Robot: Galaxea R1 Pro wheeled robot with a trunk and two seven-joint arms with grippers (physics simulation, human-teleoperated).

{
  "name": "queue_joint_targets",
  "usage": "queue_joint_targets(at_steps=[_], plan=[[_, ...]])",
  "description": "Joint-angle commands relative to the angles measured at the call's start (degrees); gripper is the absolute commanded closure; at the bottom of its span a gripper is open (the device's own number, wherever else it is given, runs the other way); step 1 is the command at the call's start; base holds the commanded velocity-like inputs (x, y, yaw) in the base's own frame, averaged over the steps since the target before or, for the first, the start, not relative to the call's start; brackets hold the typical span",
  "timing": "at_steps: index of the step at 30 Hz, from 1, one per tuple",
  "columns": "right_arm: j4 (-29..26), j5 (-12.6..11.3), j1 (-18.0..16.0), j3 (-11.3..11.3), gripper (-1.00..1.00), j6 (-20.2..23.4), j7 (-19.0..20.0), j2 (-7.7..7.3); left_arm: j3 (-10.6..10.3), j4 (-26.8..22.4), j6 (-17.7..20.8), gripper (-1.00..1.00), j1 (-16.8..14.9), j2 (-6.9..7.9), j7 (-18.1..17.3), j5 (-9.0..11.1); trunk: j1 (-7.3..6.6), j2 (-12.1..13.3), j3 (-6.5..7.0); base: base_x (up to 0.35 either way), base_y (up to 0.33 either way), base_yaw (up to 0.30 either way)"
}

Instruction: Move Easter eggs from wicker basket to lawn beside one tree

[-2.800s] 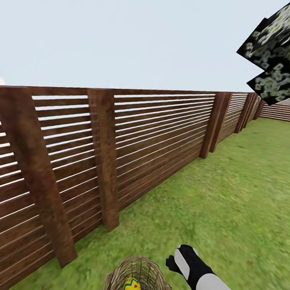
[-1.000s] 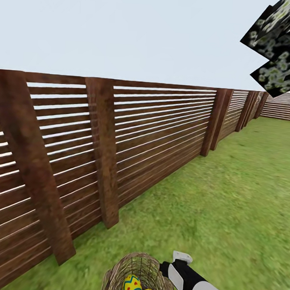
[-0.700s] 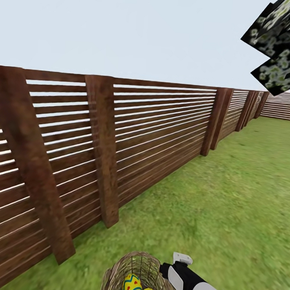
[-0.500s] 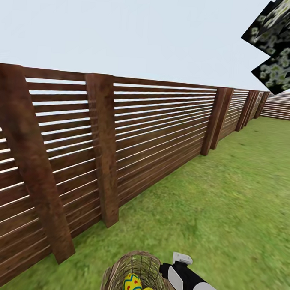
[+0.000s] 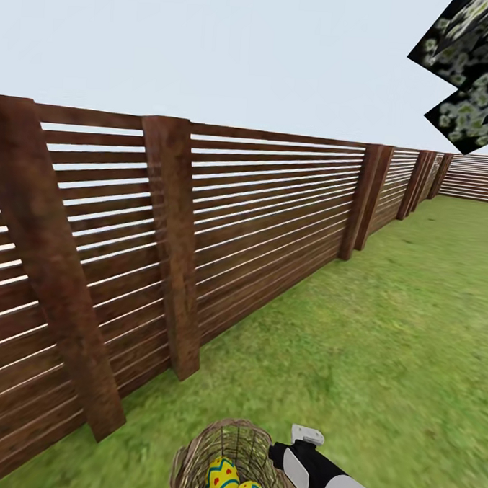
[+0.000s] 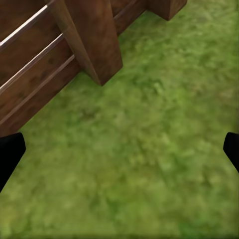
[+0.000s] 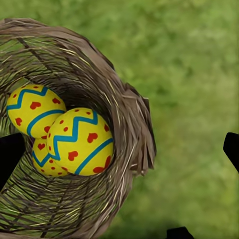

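Eggs [image 7: 79,142], three, lie together inside the wicker basket [image 7: 132,124] on the lawn [image 5: 382,339] beside the fence [image 5: 238,222]. Right gripper [image 7: 119,154] hovers above them, jaws wide apart, holding nothing. Left gripper [image 6: 119,154] likewise spread over bare grass.

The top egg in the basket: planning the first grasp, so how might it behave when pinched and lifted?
The top egg looks smooth and rounded, so it may slip between fingers. It rests on the two other eggs, which could shift. Set on the lawn, it might roll.
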Motion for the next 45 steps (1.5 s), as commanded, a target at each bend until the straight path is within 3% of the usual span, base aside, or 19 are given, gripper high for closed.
queue_joint_targets(at_steps=[1, 37, 45], plan=[[-0.1, -0.3, 0.0, 0.2, -1.0, 0.3, -0.3, -0.01, 0.0, 0.0, 0.1, -1.0, 0.0, 0.01, -0.3, 0.6, 0.23, -0.4, -0.23, 0.0, 0.0, 0.0], [-0.3, -1.0, 0.0, -0.6, -1.0, 0.6, -0.3, -1.03, 0.1, 0.0, 0.1, -1.0, 0.0, 0.01, -0.3, 0.6, 8.14, -14.9, -6.7, 0.0, 0.0, 0.0], [-1.0, -1.0, -0.1, -0.7, -1.0, 1.0, -0.3, -2.1, 0.1, 0.0, 0.1, -1.0, 0.0, 0.01, -0.3, 0.5, 9.89, -18.1, -8.13, 0.0, 0.0, 0.0]])
